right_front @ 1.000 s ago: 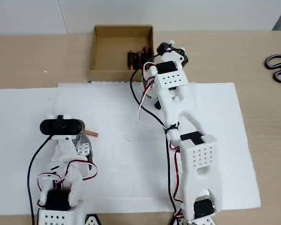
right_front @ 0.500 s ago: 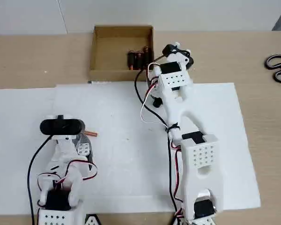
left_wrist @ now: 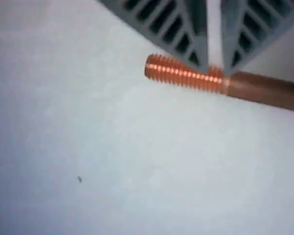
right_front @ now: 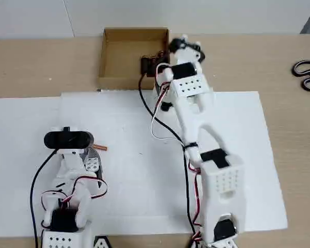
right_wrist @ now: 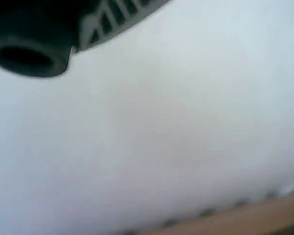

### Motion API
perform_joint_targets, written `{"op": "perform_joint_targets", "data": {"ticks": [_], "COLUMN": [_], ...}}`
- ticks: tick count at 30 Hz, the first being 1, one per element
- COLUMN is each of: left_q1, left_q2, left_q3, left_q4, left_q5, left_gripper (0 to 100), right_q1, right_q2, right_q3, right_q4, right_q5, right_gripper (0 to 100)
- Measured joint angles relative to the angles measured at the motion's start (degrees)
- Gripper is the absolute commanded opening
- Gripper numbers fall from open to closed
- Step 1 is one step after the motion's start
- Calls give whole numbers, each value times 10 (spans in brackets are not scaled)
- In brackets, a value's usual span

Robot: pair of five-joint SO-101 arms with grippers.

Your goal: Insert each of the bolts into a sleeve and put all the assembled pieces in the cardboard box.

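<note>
While the left jaws sit low over the white paper (right_front: 144,181), they hover just above a copper bolt (left_wrist: 255,90), threads poking out. Near the cardboard box (right_front: 119,57), the right jaws grip a black sleeve (right_wrist: 29,56) above the paper. Assembled pieces (right_front: 151,64) lie inside the box.

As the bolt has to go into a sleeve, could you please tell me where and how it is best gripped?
I would take the bolt across its smooth shank, coming from the side, square to its long axis. The shank is plain and round, so it seats evenly, and the threaded end is left free to enter the sleeve.
</note>
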Motion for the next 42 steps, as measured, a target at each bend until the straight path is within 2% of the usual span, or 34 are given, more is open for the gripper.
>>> {"op": "perform_joint_targets", "data": {"ticks": [4,8,15,19,27,34,39,42], "left_q1": [0,5,9,-10,-52,-105,-107,-109], "left_q2": [0,0,23,122,433,625,716,759], "left_q3": [-39,-117,-225,-314,-551,-662,-674,-674], "left_q4": [8,55,159,162,192,194,194,194], "left_q5": [0,0,0,-1,2,117,172,243], "left_gripper": [7,8,8,8,6,6,7,8], "right_q1": [-10,1,60,84,98,128,163,185], "right_q2": [-65,-107,-168,-194,-268,-324,-356,-374], "right_q3": [0,0,0,23,152,249,305,339], "right_q4": [69,139,154,154,155,155,155,152], "right_q5": [37,45,47,47,47,47,48,48], "right_gripper": [3,3,3,3,3,3,3,3]}}
